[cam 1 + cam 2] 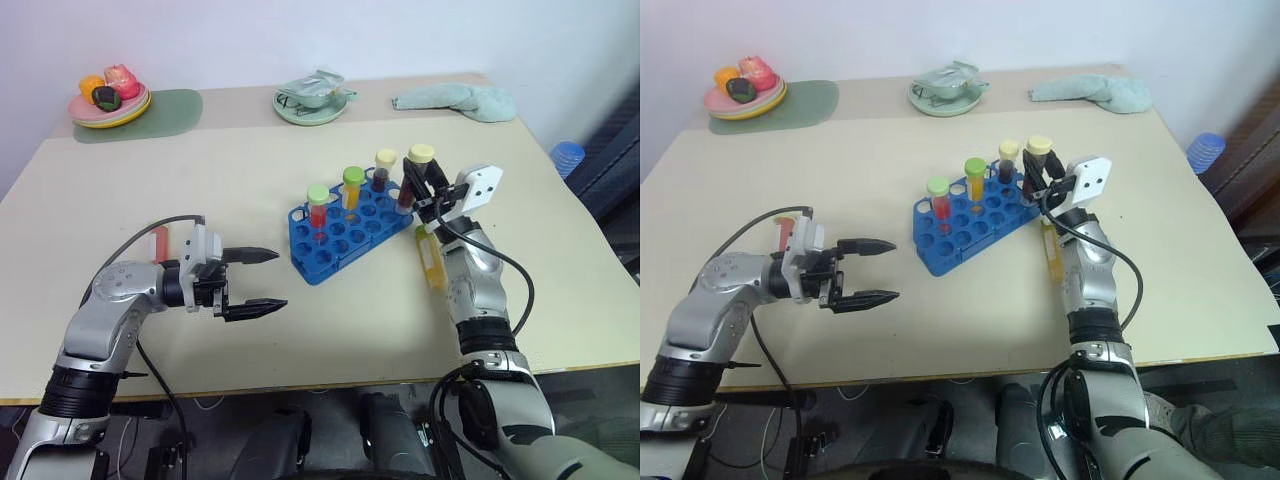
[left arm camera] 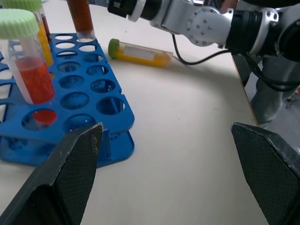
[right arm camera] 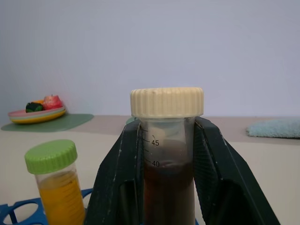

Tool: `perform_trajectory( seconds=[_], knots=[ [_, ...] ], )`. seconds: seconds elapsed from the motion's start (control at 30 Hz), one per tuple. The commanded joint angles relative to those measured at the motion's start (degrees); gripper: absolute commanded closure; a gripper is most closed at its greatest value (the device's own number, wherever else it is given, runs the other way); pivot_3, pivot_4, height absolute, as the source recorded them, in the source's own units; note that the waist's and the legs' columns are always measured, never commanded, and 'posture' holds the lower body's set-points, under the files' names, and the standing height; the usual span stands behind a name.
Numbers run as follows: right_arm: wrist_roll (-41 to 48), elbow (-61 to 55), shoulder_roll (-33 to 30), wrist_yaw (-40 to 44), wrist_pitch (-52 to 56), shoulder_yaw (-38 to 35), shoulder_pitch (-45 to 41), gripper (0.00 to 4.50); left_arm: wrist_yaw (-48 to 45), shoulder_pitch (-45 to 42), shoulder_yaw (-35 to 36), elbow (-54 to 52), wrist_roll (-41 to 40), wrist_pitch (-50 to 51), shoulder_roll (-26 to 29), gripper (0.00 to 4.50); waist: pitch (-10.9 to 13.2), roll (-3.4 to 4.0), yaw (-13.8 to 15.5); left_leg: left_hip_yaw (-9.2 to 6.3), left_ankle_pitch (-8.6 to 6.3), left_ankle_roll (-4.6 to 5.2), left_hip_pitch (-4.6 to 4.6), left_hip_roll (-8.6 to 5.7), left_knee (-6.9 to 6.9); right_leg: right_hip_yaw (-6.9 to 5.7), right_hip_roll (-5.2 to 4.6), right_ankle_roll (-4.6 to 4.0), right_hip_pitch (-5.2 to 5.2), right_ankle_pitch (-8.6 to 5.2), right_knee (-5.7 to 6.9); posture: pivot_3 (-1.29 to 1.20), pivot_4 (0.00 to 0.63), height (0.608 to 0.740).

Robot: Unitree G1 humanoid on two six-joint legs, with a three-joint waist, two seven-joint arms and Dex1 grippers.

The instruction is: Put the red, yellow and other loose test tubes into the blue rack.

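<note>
Blue rack (image 1: 345,228) mid-table, already holding red (image 1: 318,212), yellow (image 1: 352,190) and dark tubes (image 1: 383,170). Left gripper (image 1: 252,282) spread wide, empty, beside the rack's left end. Right gripper (image 1: 418,192) clamped on a cream-capped dark tube (image 1: 415,175) above the rack's right corner; one yellow tube (image 1: 431,258) lying loose on the table, not yet racked.

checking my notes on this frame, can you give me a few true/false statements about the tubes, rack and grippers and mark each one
1. The right gripper is shut on the cream-capped brown tube. True.
2. The left gripper holds the red tube. False: its jaws are open and empty; the red tube stands in the blue rack.
3. A yellow tube with a green cap lies on the table beside the rack. True.
4. The blue rack is empty. False: it holds the red tube, an orange-yellow green-capped tube and a dark cream-capped tube.
5. The yellow tube on the table stands upright. False: it lies on its side.
</note>
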Motion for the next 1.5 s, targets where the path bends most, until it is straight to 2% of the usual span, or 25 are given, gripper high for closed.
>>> perform_trajectory(
  seconds=[0.03, 0.37, 0.57, 0.63, 0.67, 0.8, 0.83, 0.9, 0.97, 1.07, 1.13, 1.23, 1.33, 1.4, 1.5],
  knots=[
    [-0.20, -1.08, 0.86, -0.12, -0.34, 1.05, 0.74, 3.67, 0.14, -1.27, 0.54, -1.04, -1.29, 0.46, 0.04, 0.00, 0.00, 0.00, -0.06, 0.00, 0.00, 0.00, 0.00, 0.00, 0.00, 0.00, 0.00, 0.00, 0.00, 0.00, 0.00, 0.00, 0.150, 0.740],
    [-0.29, 10.34, -0.74, -0.33, -4.14, -0.97, -3.92, 3.67, 1.02, -1.37, 0.81, -2.71, -1.99, 2.18, 0.41, 0.00, 0.00, 0.01, -0.05, 0.01, 0.01, -0.02, 0.04, 0.02, -0.03, 0.02, 0.03, -0.02, 0.01, 0.01, 0.00, 0.00, 0.150, 0.740],
    [1.69, 10.52, -0.77, 2.07, -4.18, -1.27, -3.66, 3.67, 1.87, -0.94, 1.05, -3.75, -2.31, 3.00, 0.59, 0.00, 0.00, 0.00, -0.07, 0.01, 0.03, -0.04, 0.04, 0.02, -0.02, 0.04, 0.03, -0.04, 0.01, 0.02, 0.01, 0.00, 0.150, 0.740],
    [2.02, 9.18, -0.62, 3.30, -4.78, -0.96, -3.06, 2.67, 2.09, -0.79, 1.04, -4.05, -2.38, 3.15, 0.54, 0.00, 0.00, 0.00, -0.05, 0.02, 0.03, -0.04, 0.03, 0.02, -0.02, 0.04, 0.03, -0.04, 0.01, 0.02, 0.00, 0.00, 0.150, 0.740],
    [0.82, 8.29, -0.59, 2.03, -5.77, -0.66, -2.86, 2.31, 2.16, -0.76, 0.96, -4.07, -2.35, 3.16, 0.48, 0.00, 0.00, 0.01, -0.05, 0.02, 0.03, -0.04, 0.04, 0.02, -0.02, 0.04, 0.03, -0.04, 0.01, 0.02, 0.00, 0.00, 0.150, 0.740],
    [-7.19, 1.63, -0.91, -8.74, -7.03, 0.66, -2.01, 0.35, 2.31, -0.56, 0.76, -3.93, -2.36, 3.08, 0.21, 0.00, 0.00, 0.02, -0.02, 0.03, 0.03, -0.05, -0.03, 0.01, -0.05, 0.05, 0.03, -0.04, -0.13, 0.02, 0.05, 0.00, 0.150, 0.740],
    [-7.80, -2.02, -1.61, -8.67, -5.02, 1.56, -1.35, 0.35, 2.19, -0.60, 0.63, -3.62, -2.21, 2.89, 0.12, 0.00, 0.00, 0.02, -0.01, 0.03, 0.04, -0.06, -0.04, 0.01, -0.06, 0.06, 0.03, -0.04, -0.15, 0.02, 0.06, 0.00, 0.150, 0.740],
    [-9.29, -12.90, -4.45, -9.70, 3.61, 2.75, 0.38, 0.35, 1.97, -0.83, 0.28, -3.02, -2.01, 2.54, -0.25, 0.00, 0.01, 0.02, 0.14, 0.03, 0.04, -0.07, -0.08, 0.01, -0.06, 0.07, 0.03, -0.04, -0.21, 0.02, 0.07, 0.00, 0.150, 0.740],
    [-7.75, -25.57, -8.79, -9.96, 18.23, 3.33, 1.90, 0.35, 1.75, -1.19, -0.11, -2.29, -1.93, 2.21, -0.76, 0.00, 0.02, 0.05, 0.54, 0.03, 0.04, -0.07, -0.16, 0.00, -0.07, 0.07, 0.03, -0.04, -0.30, 0.02, 0.07, 0.00, 0.150, 0.740],
    [-1.21, -40.42, -15.06, -10.66, 43.43, 2.89, 2.27, 0.35, 1.57, -1.57, -0.83, -1.62, -1.54, 1.76, -1.62, 0.00, 0.01, 0.02, 0.67, 0.03, 0.04, -0.06, -0.21, -0.01, -0.06, 0.07, 0.00, -0.04, -0.33, 0.02, 0.05, 0.00, 0.150, 0.740],
    [3.74, -46.20, -19.56, -10.10, 58.54, 2.06, 1.03, 0.35, 1.39, -1.96, -1.37, -1.07, -1.30, 1.40, -2.29, 0.00, 0.00, 0.01, 0.67, 0.00, 0.04, -0.06, -0.21, 0.02, -0.07, 0.07, -0.06, -0.05, -0.30, 0.02, 0.02, 0.00, 0.150, 0.740],
    [11.61, -48.52, -22.76, -11.06, 78.00, -1.70, -3.42, 0.35, 1.42, -2.53, -2.09, -0.30, -0.94, 0.89, -3.28, 0.00, 0.01, 0.00, 0.44, 0.04, 0.03, -0.04, -0.19, 0.04, -0.07, 0.11, -0.09, -0.06, -0.24, 0.02, -0.02, 0.00, 0.150, 0.740],
    [15.00, -44.15, -24.21, -11.20, 98.88, -4.40, -8.85, 0.35, 1.49, -2.83, -2.62, 0.23, -0.78, 0.52, -4.24, 0.00, 0.01, 0.00, 0.53, 0.08, 0.02, -0.02, -0.19, 0.06, -0.08, 0.14, -0.10, -0.07, -0.25, 0.03, -0.02, 0.00, 0.150, 0.740],
    [15.56, -40.54, -24.58, -10.97, 106.08, -5.18, -11.18, 0.35, 1.67, -2.78, -2.93, 0.29, -0.57, 0.29, -4.79, 0.00, 0.01, -0.01, 0.68, 0.07, 0.01, 0.00, -0.20, 0.06, -0.08, 0.15, -0.11, -0.08, -0.24, 0.04, -0.05, 0.00, 0.150, 0.740],
    [17.32, -33.31, -26.49, -11.14, 108.50, -3.53, -12.77, 0.35, 2.14, -1.96, -2.85, -0.34, -0.62, -0.01, -5.40, 0.00, 0.01, -0.02, 0.77, 0.12, -0.02, 0.06, -0.23, 0.06, -0.08, 0.14, -0.14, -0.07, -0.23, 0.04, -0.11, 0.00, 0.150, 0.740]
  ],
)
